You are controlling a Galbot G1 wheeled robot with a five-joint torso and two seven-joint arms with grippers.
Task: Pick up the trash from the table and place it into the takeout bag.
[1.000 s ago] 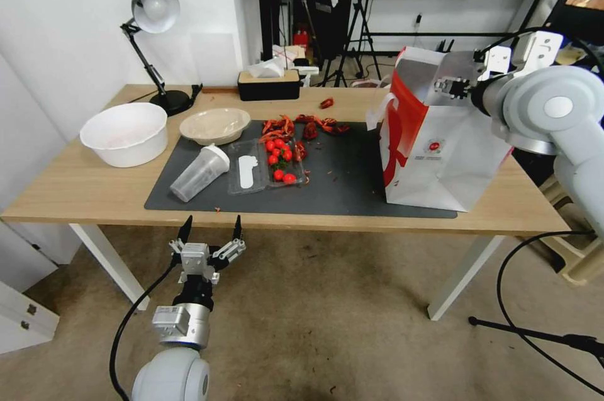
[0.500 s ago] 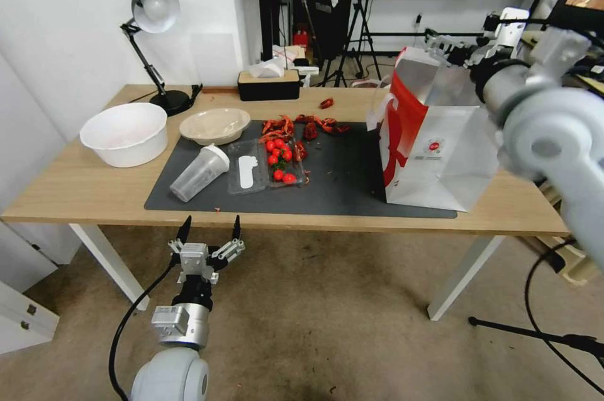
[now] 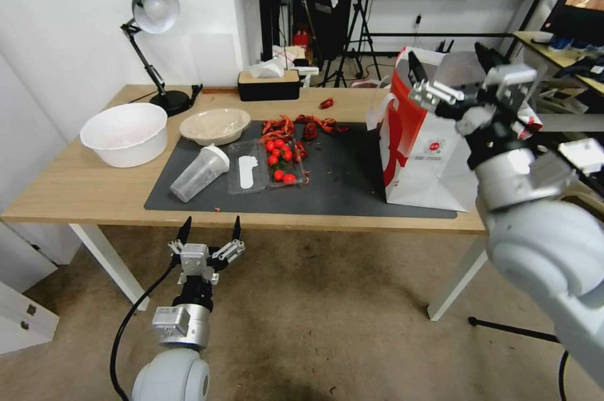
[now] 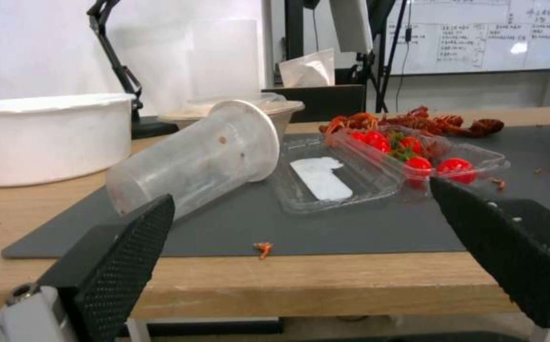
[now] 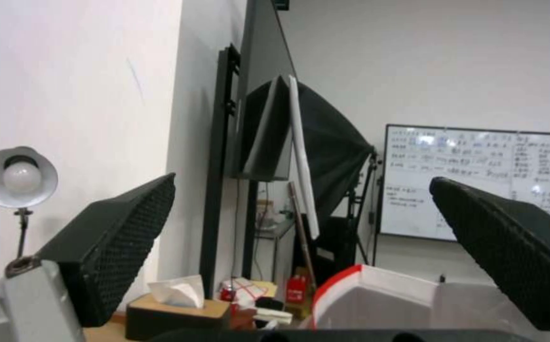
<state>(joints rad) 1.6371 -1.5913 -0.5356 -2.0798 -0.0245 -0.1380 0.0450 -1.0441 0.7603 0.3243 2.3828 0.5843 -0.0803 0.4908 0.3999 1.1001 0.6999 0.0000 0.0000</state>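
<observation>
Both grippers are spread and empty: the right gripper (image 3: 450, 77) is held beside the takeout bag (image 3: 434, 155) mouth, the left gripper (image 3: 211, 231) below the table (image 3: 75, 190) edge, facing the clear lidded cup (image 3: 198, 173).

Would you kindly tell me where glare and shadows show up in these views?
Head view: the takeout bag throws a soft shadow leftward onto the dark mat. Left wrist view: a bright glare spot sits on the whiteboard. Right wrist view: similar glare patches dot that board.
</observation>
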